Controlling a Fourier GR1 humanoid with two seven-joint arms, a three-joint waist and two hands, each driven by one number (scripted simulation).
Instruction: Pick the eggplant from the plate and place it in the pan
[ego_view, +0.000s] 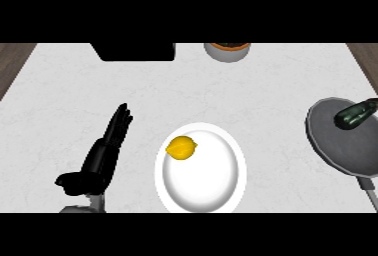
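The dark green eggplant (356, 113) lies inside the grey pan (347, 150) at the right edge of the head view, near the pan's far rim. The white plate (214, 190) sits at the centre front and holds only a yellow lemon (181, 148) on its left part. My left hand (103, 155) rests on the counter left of the plate, fingers straight and pointing away, holding nothing. My right hand does not show.
A black box (136, 51) stands at the back left and a white pot with a dark top (227, 51) at the back centre. The pan's handle (368, 192) runs toward the lower right. Wooden floor shows past both counter sides.
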